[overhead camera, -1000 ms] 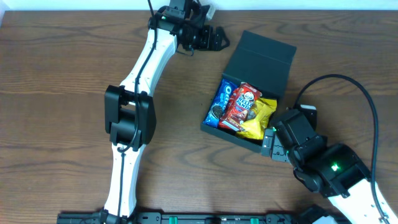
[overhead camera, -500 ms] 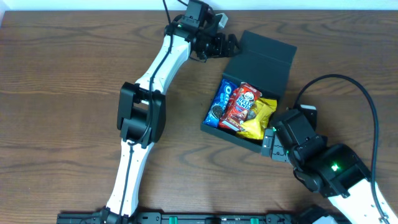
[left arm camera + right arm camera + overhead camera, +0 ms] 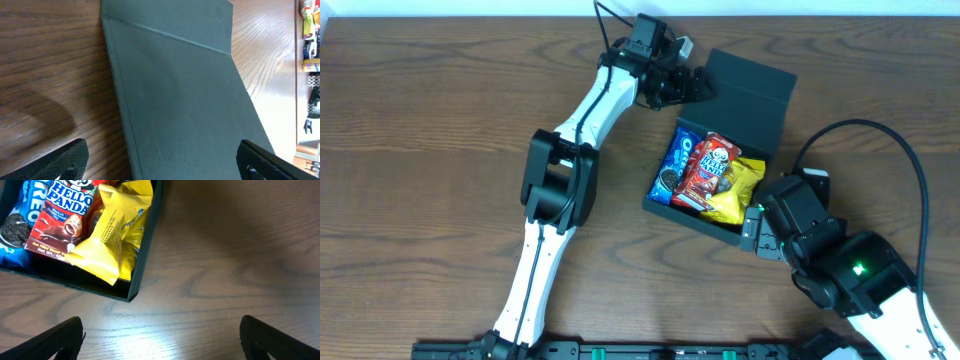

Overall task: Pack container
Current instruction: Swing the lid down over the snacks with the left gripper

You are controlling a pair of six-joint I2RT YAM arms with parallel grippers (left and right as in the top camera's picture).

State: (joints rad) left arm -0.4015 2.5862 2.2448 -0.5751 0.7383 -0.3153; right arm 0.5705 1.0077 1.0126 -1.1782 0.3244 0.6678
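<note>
The container (image 3: 772, 128), a dark teal-green box, sits right of centre with its flap lid (image 3: 748, 85) raised at the back. Inside lie a blue Oreo packet (image 3: 674, 165), a red Hello Panda packet (image 3: 708, 168) and a yellow packet (image 3: 737, 188). My left gripper (image 3: 692, 84) is open at the lid's left edge; its wrist view shows the lid's inner face (image 3: 185, 95) between the fingers (image 3: 162, 162). My right gripper (image 3: 752, 232) is open and empty beside the box's near right corner (image 3: 131, 296), fingers (image 3: 160, 337) over bare table.
The brown wooden table (image 3: 420, 150) runs to a pale edge at the back. A black cable (image 3: 910, 160) loops from my right arm. Small objects (image 3: 310, 30) stand beyond the table edge in the left wrist view.
My left arm has swung right along the back of the table, bringing its open gripper up to the raised lid. The right arm and the box have not moved.
</note>
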